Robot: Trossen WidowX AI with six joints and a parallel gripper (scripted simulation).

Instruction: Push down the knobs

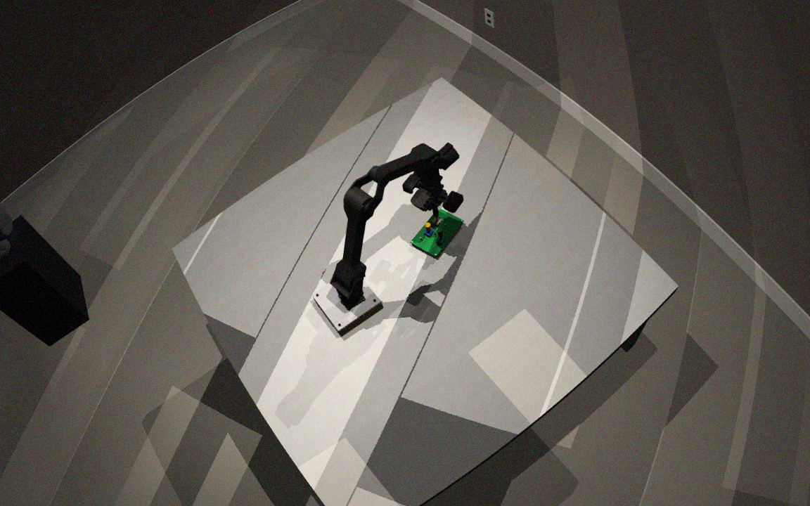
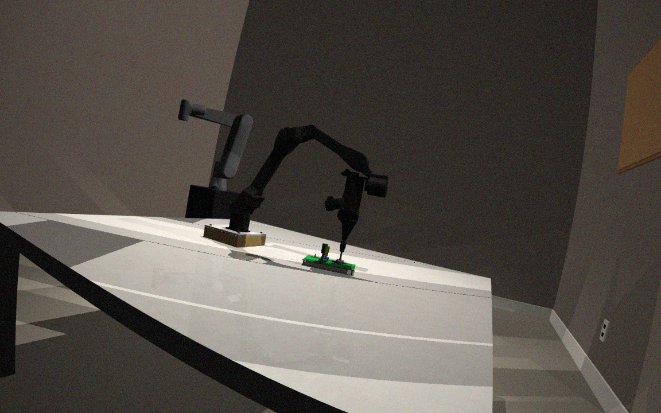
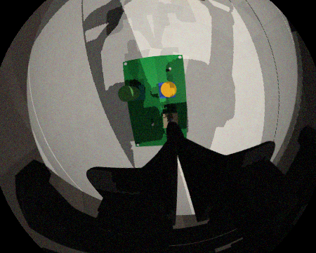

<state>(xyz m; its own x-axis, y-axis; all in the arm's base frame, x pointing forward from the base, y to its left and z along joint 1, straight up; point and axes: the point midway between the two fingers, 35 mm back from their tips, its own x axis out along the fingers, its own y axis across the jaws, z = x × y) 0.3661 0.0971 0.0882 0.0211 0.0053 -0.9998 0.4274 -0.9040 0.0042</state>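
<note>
The green circuit board (image 1: 428,247) (image 2: 348,266) (image 3: 151,70) stands on short legs. A black knob (image 1: 435,213) (image 2: 342,246) (image 3: 172,128) stands high on a thin shaft above a beige potentiometer (image 3: 165,120). A yellow-orange knob (image 1: 427,225) (image 3: 168,89) stands over a blue potentiometer (image 1: 429,233) (image 3: 161,94). A green knob (image 2: 325,250) (image 3: 126,93) is beside it; whether these two are seated is too small to tell. My gripper (image 1: 435,206) (image 2: 343,240) (image 3: 175,139) is shut and empty, fingertips pointing down at the black knob's top, touching or nearly so.
The arm's base plate (image 1: 344,319) (image 2: 235,237) stands on the table (image 1: 521,264) (image 2: 271,297). Another grey arm (image 2: 235,148) on a black pedestal (image 1: 36,289) (image 2: 207,201) stands beyond the table. Hard shadows cross the board.
</note>
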